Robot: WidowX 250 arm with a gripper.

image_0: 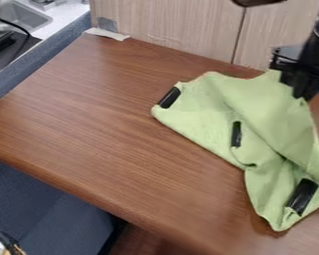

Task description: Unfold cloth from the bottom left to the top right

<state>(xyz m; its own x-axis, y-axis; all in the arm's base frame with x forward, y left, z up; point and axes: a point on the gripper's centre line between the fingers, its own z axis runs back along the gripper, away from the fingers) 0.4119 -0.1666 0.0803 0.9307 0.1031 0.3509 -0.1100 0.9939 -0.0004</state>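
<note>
1. At the upper right of the camera view, the black gripper (298,88) points down against the cloth's upper right part; I cannot tell how far open it is or whether it has hold of the cloth.
2. On the right side of the brown wooden desk (115,124), the green cloth (202,117) lies creased and partly folded, with three black strips on it.
3. Beyond the desk, at the upper left, is a sink (26,17).

Single view from above the table (122,109), looking down at a slant, facing the panel (169,25) beyond the claw (300,93), fairly near.
</note>
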